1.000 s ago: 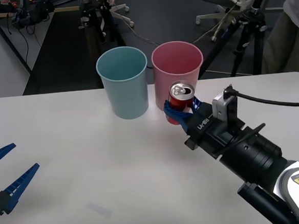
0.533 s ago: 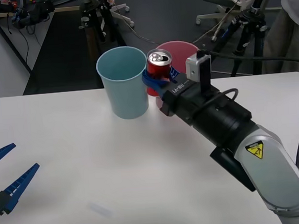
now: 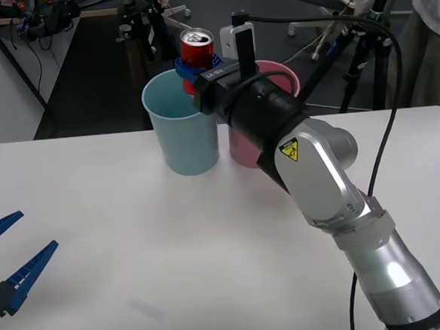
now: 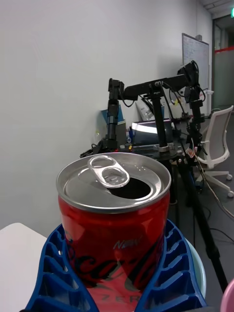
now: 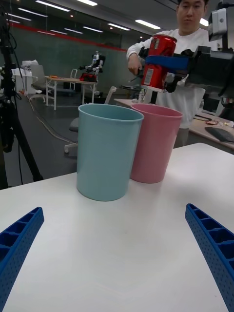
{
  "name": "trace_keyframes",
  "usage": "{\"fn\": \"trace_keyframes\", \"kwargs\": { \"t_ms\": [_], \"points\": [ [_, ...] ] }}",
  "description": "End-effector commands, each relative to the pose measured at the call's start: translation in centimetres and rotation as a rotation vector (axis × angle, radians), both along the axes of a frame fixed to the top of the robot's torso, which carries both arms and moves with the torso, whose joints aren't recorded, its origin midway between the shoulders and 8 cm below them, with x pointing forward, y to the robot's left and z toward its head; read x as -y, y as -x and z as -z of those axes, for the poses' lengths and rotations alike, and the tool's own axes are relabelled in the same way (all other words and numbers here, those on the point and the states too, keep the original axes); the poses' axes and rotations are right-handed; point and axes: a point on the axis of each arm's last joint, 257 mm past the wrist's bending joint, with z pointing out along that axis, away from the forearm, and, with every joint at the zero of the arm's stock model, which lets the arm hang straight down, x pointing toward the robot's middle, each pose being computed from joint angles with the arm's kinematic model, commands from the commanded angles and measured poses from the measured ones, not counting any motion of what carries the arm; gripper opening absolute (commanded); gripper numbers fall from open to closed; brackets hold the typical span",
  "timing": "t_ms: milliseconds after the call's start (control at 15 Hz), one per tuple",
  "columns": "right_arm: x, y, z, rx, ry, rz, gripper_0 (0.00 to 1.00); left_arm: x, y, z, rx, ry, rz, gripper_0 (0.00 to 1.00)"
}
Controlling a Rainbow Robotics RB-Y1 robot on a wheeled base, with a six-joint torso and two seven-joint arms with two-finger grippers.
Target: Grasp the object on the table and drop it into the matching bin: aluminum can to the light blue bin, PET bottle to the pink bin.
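Above the blue bin (image 3: pixel 182 122), the right gripper (image 3: pixel 196 67) clamps its blue fingers (image 4: pixel 165 273) around the upright can (image 3: pixel 197 49) (silver top and pull-tab up). Just beside the blue bin stands the pink bin (image 3: pixel 274 78). Well above the table (image 3: pixel 120 247), the left gripper (image 3: pixel 11 259) stays wide open, holding nothing.

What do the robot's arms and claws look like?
The right arm is silver and black, with a yellow warning sticker, a black cable, and a small grey camera box on the wrist. The right gripper and left gripper each have two blue ribbed fingers, pointed like wedges.
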Motion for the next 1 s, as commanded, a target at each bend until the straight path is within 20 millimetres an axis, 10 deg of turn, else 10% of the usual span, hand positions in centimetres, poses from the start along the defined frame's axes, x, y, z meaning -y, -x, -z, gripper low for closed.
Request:
{"fn": "trace_keyframes", "kwargs": {
  "t_ms": [67,1000],
  "points": [
    [-1.7,-2.3,-0.2,-0.024,0.003,0.003,0.0,0.0,0.0,0.0,0.0,0.0,0.0,1.0],
    [-3.9,-7.1,-0.2,-0.007,0.105,0.046,0.0,0.0,0.0,0.0,0.0,0.0,0.0,1.0]
  ]
}}
